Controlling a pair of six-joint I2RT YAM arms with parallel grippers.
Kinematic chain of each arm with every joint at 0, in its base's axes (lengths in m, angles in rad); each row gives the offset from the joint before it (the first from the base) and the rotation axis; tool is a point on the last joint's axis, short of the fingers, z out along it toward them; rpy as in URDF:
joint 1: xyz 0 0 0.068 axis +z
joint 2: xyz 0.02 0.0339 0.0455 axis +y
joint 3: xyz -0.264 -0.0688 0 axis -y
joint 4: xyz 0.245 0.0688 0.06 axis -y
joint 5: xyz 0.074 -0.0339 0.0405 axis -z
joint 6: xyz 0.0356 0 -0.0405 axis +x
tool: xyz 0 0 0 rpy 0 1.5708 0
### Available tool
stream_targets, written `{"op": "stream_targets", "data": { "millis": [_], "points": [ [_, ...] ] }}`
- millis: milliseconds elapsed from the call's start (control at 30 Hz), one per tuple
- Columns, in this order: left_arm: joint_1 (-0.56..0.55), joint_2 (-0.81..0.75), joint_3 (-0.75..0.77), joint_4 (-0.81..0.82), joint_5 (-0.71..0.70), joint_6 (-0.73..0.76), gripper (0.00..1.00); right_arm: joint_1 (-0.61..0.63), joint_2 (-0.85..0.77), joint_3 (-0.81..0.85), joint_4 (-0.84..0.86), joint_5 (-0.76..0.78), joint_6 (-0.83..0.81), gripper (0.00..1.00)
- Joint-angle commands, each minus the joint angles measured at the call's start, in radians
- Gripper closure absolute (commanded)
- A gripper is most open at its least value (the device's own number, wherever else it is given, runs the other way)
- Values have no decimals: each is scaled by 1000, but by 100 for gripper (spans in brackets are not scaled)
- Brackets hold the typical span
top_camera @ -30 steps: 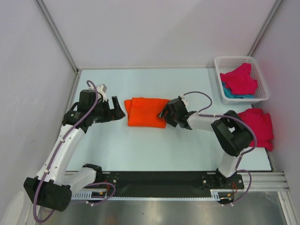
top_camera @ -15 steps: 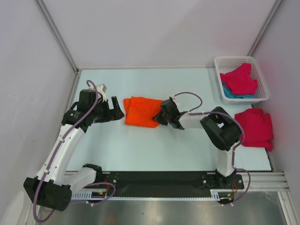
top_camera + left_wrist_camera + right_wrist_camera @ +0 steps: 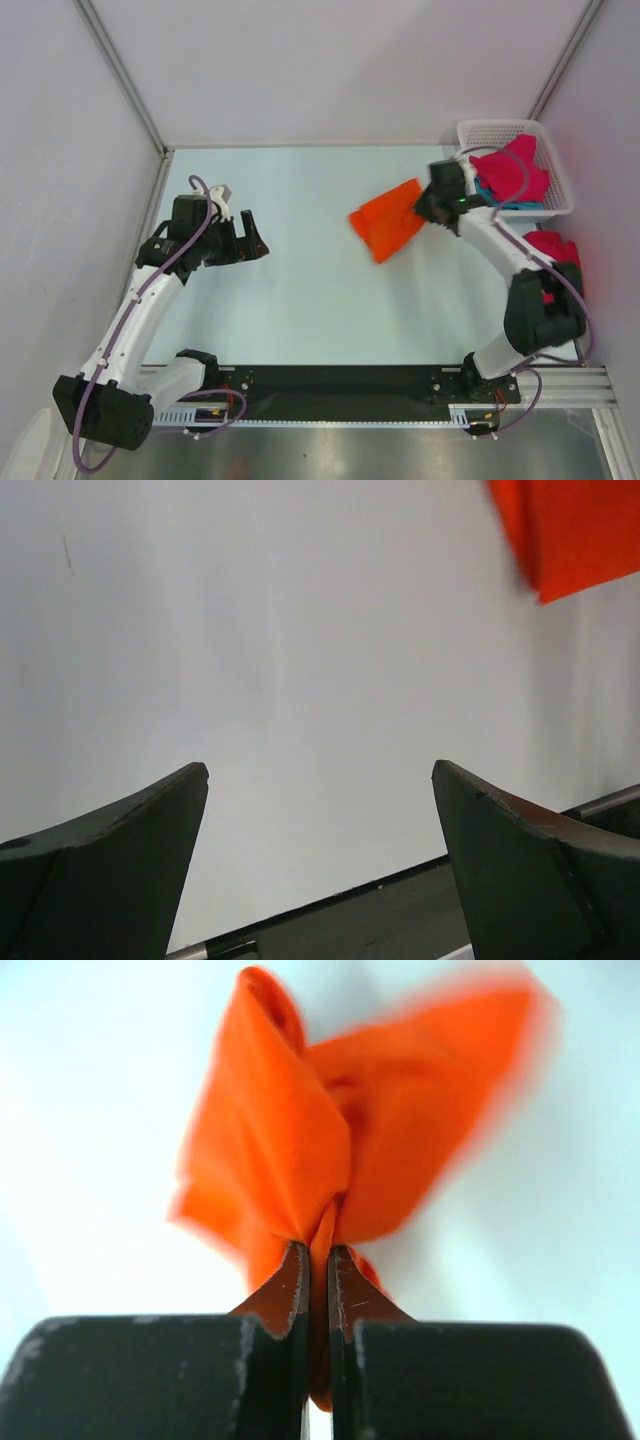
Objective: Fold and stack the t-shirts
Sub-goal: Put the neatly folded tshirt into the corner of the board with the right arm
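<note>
Pale table | right tool pinches orange t-shirt | left tool wide | basket only overhead

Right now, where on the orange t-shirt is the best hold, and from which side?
Its bunched edge toward the basket, approached from the right, where the right gripper is shut on it: the folded layers gather into that one pinch, so a single grip probably carries the whole orange t-shirt.
</note>
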Motion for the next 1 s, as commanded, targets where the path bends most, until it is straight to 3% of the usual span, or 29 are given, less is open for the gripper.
{"op": "stream_targets", "data": {
  "millis": [0, 333, 600, 967],
  "points": [
    [11, 12, -24, 74, 94, -7, 0, -212, -222, 132, -253, 129, -163, 100],
    [28, 24, -48, 124, 182, -7, 0, -634, -387, 120, -434, 45, -321, 100],
    [37, 15, -81, 148, 217, -13, 0, -715, -416, 83, -461, 55, -359, 100],
    [40, 7, -88, 158, 236, -14, 1, -746, -328, 226, -479, 98, -404, 100]
  ]
}}
